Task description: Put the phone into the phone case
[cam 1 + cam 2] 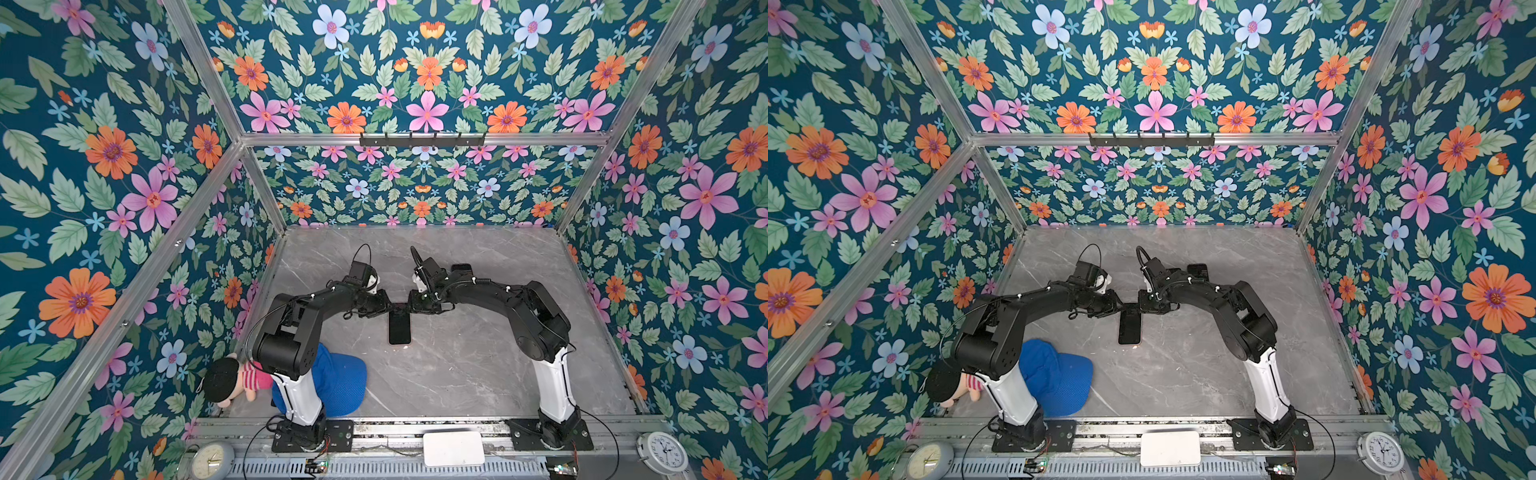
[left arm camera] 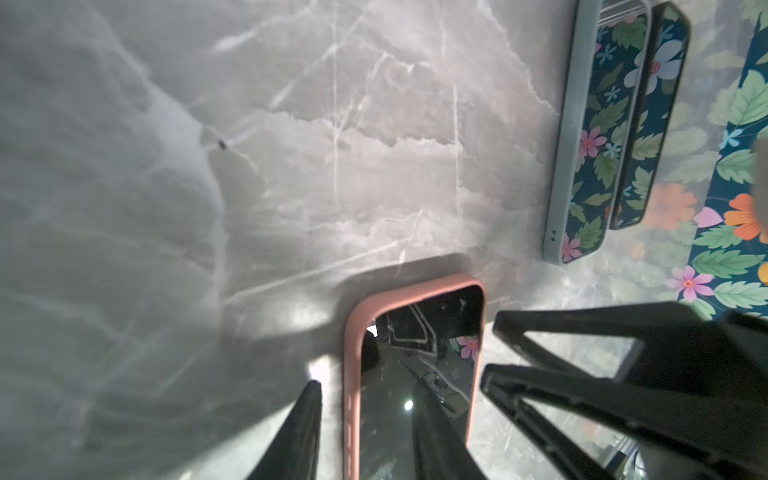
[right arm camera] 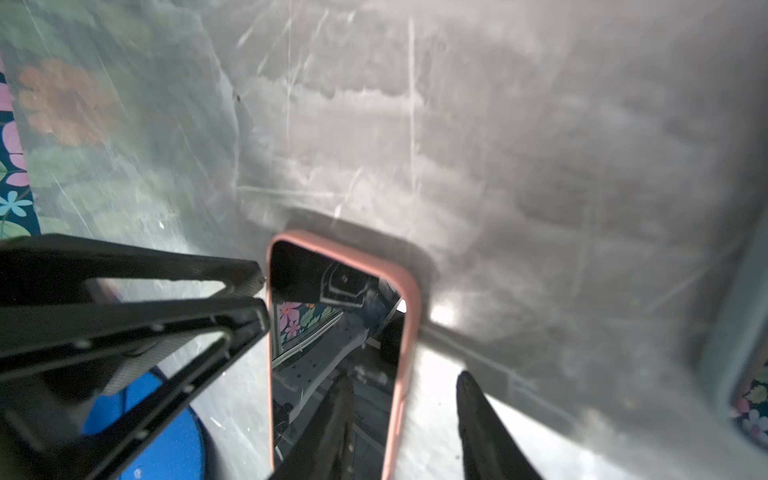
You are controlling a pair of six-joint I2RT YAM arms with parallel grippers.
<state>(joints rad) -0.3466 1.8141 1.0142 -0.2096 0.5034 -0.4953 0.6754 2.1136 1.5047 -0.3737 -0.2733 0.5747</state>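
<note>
Both hands are held open, the left hand (image 2: 365,390) and the right hand (image 3: 404,376) each set with two fingers on either side of a long edge of the pink case (image 2: 351,374). The phone (image 1: 400,328) is seen lying flat inside that case, screen up, in the middle of the grey surface (image 1: 457,365)

I see grey marble-look worktop (image 1: 457,374). Middle: phone (image 1: 400,328) flat, screen up, seated in pink case (image 2: 352,374). Near left corner: blue cap (image 1: 345,386), doll (image 1: 232,380) beside it. Farther back, right of centre: pale-cased phone (image 2: 559,166), dark phone (image 2: 665,104), side by side.
</note>
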